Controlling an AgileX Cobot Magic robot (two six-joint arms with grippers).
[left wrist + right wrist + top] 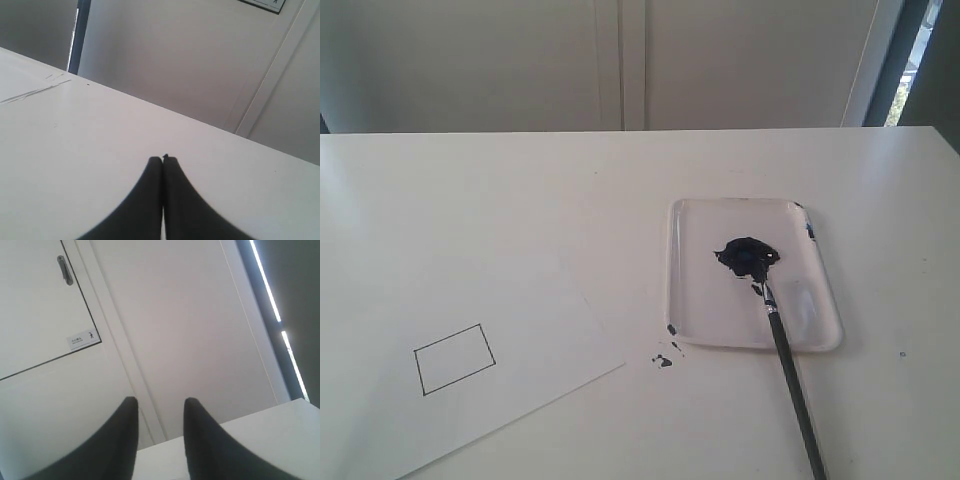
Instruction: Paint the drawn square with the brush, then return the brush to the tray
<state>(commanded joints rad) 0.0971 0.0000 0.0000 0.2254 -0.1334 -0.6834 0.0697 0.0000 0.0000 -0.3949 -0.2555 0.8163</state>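
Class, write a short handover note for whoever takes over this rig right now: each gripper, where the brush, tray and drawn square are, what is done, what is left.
Left gripper: shut, empty.
Right gripper: open, nothing between its jaws.
Brush: not held. Its bristles sit in the paint blob on the tray, and the handle lies over the tray's near rim onto the table.
Drawn square: on the paper sheet left of the tray, interior white.
Done: nothing painted.
Left: pick up the brush, paint the square, return the brush to the tray.
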